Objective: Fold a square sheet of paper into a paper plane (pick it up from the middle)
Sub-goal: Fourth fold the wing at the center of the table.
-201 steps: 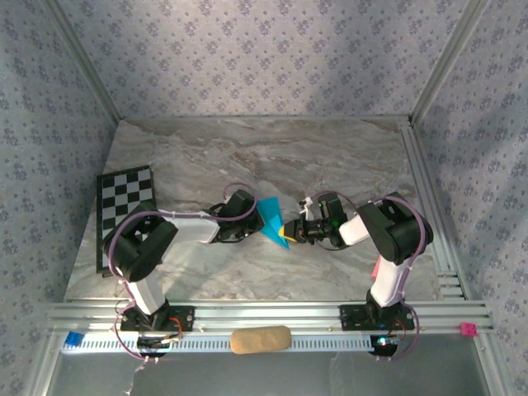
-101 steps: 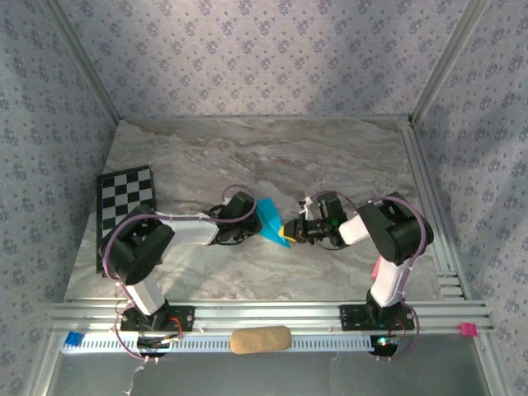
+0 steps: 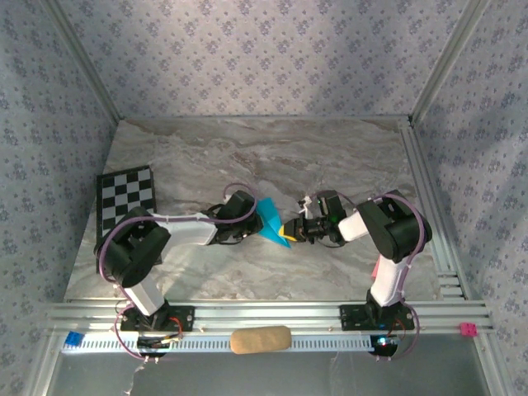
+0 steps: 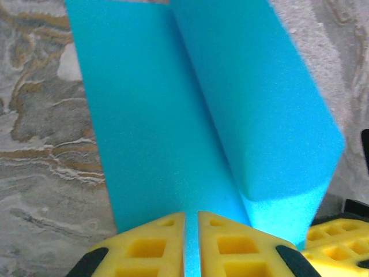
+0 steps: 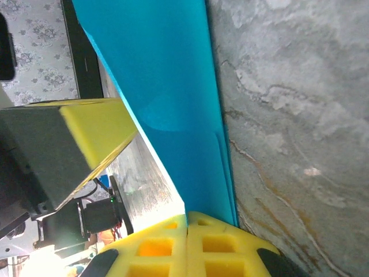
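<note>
The square sheet of paper (image 3: 270, 218) is bright turquoise, creased into a pointed shape, and rests on the marble table (image 3: 247, 157) between my two grippers. My left gripper (image 3: 257, 221) meets it from the left. In the left wrist view its yellow fingertips (image 4: 191, 214) stand a narrow slit apart, and the blue paper (image 4: 173, 115) shows through the slit and spreads ahead with a long crease. My right gripper (image 3: 290, 230) comes in from the right; its jaws (image 5: 187, 214) are pressed together on the paper's lower edge (image 5: 173, 86).
A black-and-white checkered board (image 3: 126, 200) lies at the table's left edge. A tan oblong block (image 3: 260, 339) rests on the front rail between the arm bases. Aluminium rails (image 3: 429, 206) run along the right side, with patterned walls all round.
The left arm's elbow has shifted slightly left and down. The paper and both grippers stay almost where they were.
</note>
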